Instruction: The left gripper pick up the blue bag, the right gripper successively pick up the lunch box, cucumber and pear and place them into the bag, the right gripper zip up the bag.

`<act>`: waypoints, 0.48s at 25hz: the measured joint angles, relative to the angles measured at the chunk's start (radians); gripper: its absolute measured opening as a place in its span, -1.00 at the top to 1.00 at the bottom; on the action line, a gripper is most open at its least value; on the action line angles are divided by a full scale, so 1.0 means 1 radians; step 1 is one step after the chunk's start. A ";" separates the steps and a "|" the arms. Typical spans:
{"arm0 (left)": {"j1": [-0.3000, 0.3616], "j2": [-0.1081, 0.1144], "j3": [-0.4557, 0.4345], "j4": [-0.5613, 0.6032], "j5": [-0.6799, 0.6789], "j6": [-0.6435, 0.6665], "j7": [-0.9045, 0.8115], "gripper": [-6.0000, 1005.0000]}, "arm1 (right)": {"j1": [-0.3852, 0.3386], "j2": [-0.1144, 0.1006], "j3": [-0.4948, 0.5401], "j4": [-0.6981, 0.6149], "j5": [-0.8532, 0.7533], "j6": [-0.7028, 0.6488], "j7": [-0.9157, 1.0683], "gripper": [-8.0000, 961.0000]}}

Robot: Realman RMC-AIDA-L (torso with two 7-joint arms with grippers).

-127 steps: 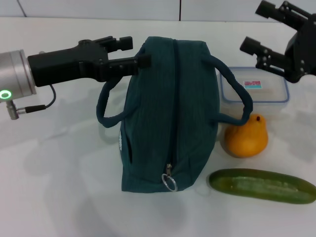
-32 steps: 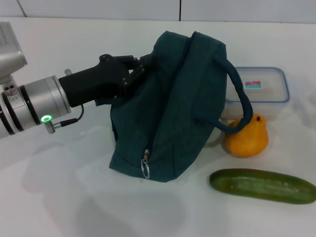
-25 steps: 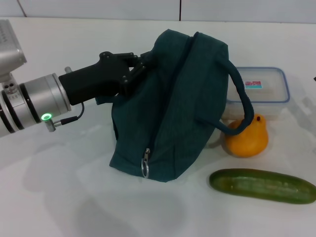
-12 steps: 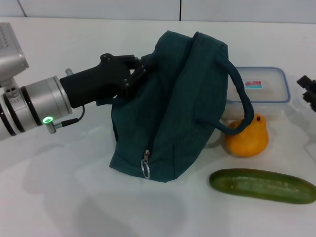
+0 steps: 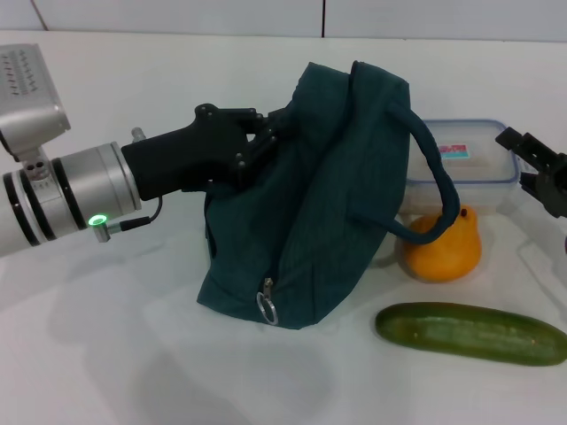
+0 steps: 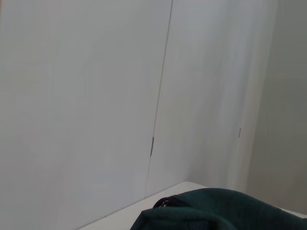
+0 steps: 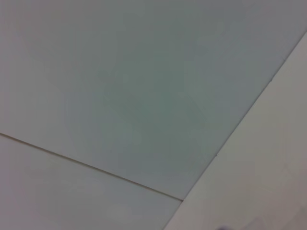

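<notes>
Beside the right claw [image 5: 539, 173], its fingers unreadable, the lunch box [image 5: 461, 166] is waiting; the left claw [image 5: 266, 146] is pinching the zipped blue bag [image 5: 328, 204], risking blocked loading.

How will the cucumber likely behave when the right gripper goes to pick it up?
The cucumber lies on its side on the smooth white table, so a nudge would probably roll it. Its skin looks glossy, so the fingers might slip. It keeps a straight shape, so it is likely stiff.
</notes>
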 joint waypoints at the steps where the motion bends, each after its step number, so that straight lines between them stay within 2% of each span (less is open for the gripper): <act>1: 0.000 0.000 0.000 0.000 -0.002 0.000 0.003 0.81 | 0.003 0.000 0.000 0.000 0.000 0.000 0.002 -0.24; 12: 0.001 0.004 0.000 0.001 -0.008 0.003 0.009 0.81 | 0.030 0.000 0.024 -0.030 0.018 0.054 0.020 -0.21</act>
